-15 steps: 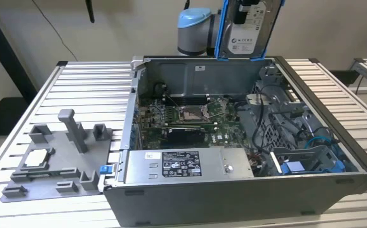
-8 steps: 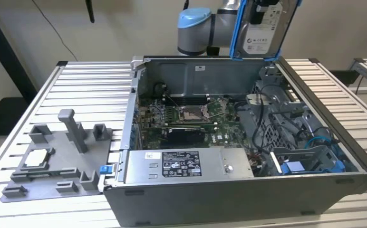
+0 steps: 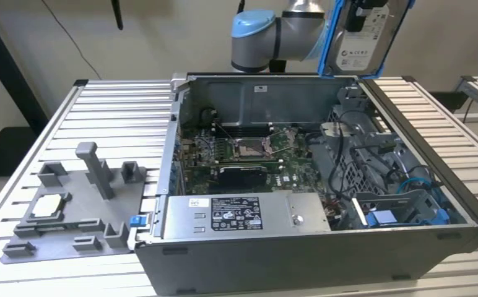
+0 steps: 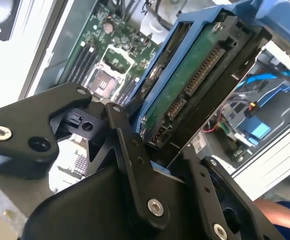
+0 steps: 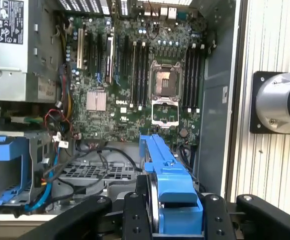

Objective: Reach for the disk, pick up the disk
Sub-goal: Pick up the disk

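Note:
The disk, a silver-grey drive with a white label in a blue bracket, hangs upright in the air above the far rim of the open computer case. In both wrist views my gripper is shut on the disk. Its black fingers press on the two sides of the blue bracket. The second wrist view shows the disk's green circuit board and connector edge beside the gripper. The disk touches nothing in the case.
Under the disk lie the motherboard, loose cables and a blue bay piece at the case's near right. A power supply sits at the case's front. A grey fixture holding a small square chip rests on the slatted table at the exterior view's left.

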